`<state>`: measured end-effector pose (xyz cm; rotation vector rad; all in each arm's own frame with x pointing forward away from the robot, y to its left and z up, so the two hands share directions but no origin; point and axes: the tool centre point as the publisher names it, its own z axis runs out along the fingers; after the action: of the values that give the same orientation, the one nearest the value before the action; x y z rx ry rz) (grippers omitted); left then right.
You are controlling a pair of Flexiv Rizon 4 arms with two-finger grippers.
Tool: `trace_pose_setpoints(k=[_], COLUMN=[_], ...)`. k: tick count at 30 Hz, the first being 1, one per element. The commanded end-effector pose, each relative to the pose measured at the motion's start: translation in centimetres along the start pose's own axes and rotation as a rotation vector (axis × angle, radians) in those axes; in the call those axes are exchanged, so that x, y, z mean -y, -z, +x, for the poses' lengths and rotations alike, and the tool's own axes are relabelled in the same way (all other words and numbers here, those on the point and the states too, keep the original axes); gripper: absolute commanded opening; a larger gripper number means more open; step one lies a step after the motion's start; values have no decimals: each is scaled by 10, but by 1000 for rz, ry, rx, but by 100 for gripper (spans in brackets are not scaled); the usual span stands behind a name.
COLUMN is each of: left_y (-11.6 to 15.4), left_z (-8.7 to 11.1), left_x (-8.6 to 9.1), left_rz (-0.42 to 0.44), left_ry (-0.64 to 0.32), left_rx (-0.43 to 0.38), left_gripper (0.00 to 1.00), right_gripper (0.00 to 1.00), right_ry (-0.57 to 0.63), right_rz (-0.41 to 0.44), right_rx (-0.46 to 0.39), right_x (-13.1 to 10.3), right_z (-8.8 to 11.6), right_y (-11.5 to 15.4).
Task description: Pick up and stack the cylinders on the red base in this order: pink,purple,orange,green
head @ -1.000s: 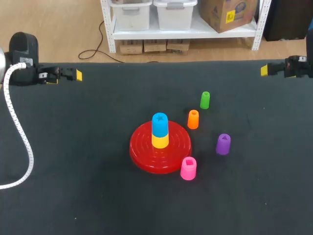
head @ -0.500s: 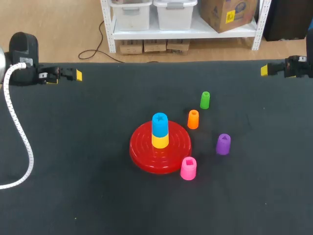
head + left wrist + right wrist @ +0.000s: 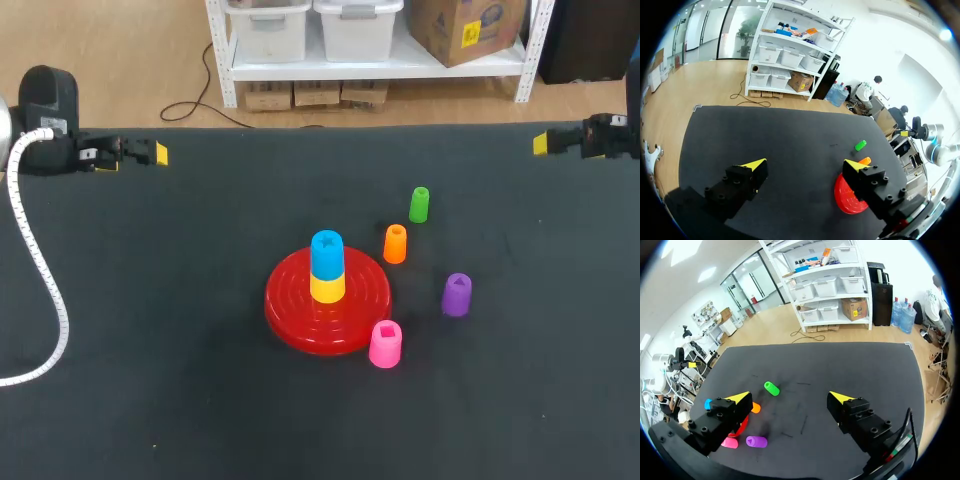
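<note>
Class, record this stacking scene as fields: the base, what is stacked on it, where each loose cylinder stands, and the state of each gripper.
Base: red base, middle of the table
Stacked: yellow cylinder below, blue cylinder on top
Pink cylinder: upright, by the base's near-right rim
Purple cylinder: right of base, apart
Orange cylinder: behind-right of base
Green cylinder: beyond the orange, farthest from base
Left gripper: open, empty, at table's left edge
Right gripper: open, empty, at table's right edge
</note>
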<state>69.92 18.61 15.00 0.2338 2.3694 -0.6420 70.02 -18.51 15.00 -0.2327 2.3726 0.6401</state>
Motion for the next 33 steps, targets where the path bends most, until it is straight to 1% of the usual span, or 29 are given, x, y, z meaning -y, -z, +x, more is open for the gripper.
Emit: trace_pose_setpoints(k=[1,28,30,31,32,33], left_y=[0,0,4,8,14,18], left_z=[-1,-1,1,3,4,6], left_x=[1,1,15,20,26,32], left_rz=[-8,-8,97,142,185,225], left_ry=[1,1,-86,-91,-139,-166], left_rx=[-5,-5,-16,-2,19,28], left_gripper=[100,100,100,100,100,100], right_gripper=[100,100,100,100,100,100], right_ry=[0,0,0,0,0,0], right_rz=[-1,-1,-1,-1,-1,-1], right_rx=[0,0,0,0,0,0], right_x=[0,0,0,0,0,0], right_z=[0,0,0,0,0,0], right_y=[0,0,0,0,0,0])
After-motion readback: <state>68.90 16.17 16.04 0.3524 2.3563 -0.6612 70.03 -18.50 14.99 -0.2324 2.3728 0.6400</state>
